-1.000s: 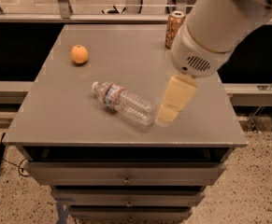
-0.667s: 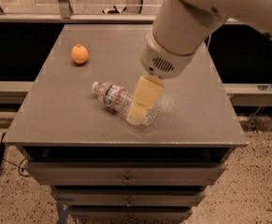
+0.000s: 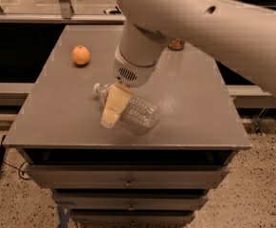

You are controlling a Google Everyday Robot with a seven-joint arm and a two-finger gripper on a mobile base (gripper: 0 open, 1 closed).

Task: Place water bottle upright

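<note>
The tool (image 3: 110,117) has swung left over the lying water bottle (image 3: 141,113); its grip cannot be told.

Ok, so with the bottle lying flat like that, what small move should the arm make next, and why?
Probably lower the gripper straight down and take hold of the small clear ribbed plastic water bottle. It lies on its side on the grey table, white cap pointing far-left, and the gripper is directly over its cap-side half, so no sideways shift looks needed.

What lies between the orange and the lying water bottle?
Only bare tabletop between orange and water bottle, in the camera view; the claw is over the bottle.
</note>
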